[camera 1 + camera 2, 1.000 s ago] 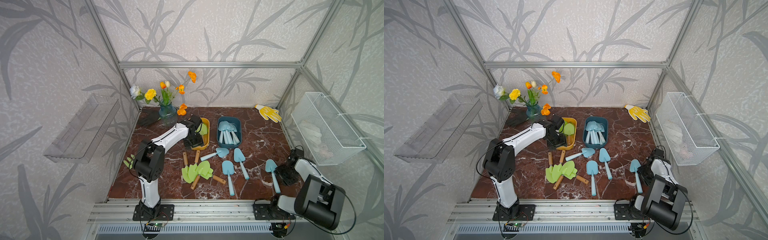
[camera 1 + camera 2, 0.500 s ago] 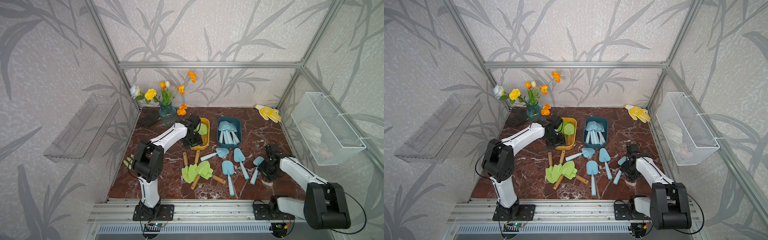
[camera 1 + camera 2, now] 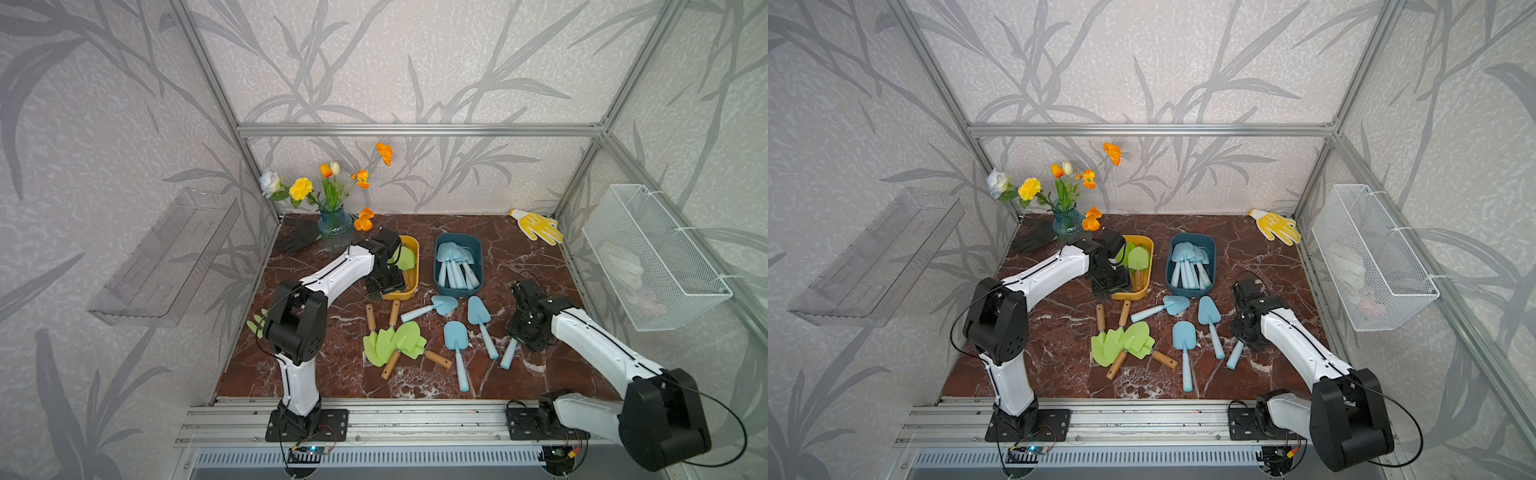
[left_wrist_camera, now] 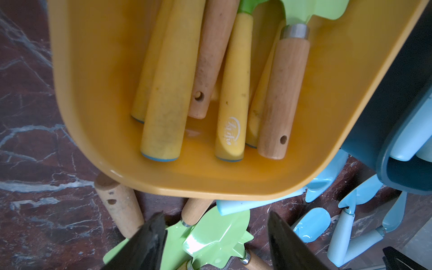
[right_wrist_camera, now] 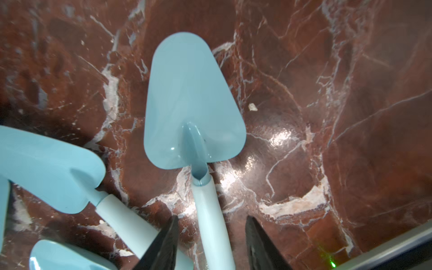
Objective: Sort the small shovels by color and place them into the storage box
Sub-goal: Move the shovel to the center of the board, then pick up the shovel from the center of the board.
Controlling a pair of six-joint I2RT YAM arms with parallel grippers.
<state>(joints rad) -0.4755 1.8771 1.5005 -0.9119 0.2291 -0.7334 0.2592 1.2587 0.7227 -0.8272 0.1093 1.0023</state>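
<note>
Near right, my right claw (image 5: 211, 221) was about to pinch a blue shovel (image 5: 191, 98) by the handle alone, so it could swivel, slip or snag the loose blue shovels (image 3: 478, 316) short of the far blue box (image 3: 480, 266); my left claw (image 4: 216, 218) gaped empty over the yellow box (image 4: 93, 93).

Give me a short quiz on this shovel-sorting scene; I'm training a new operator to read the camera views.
1. True or false: the left gripper is shut on a shovel.
2. What lies in the dark blue box? A) green shovels B) blue shovels C) a yellow glove
3. How many loose blue shovels lie on the table, besides the blue shovel under the right gripper?

Key:
1. False: its jaws stand open and empty.
2. B
3. Three
</note>
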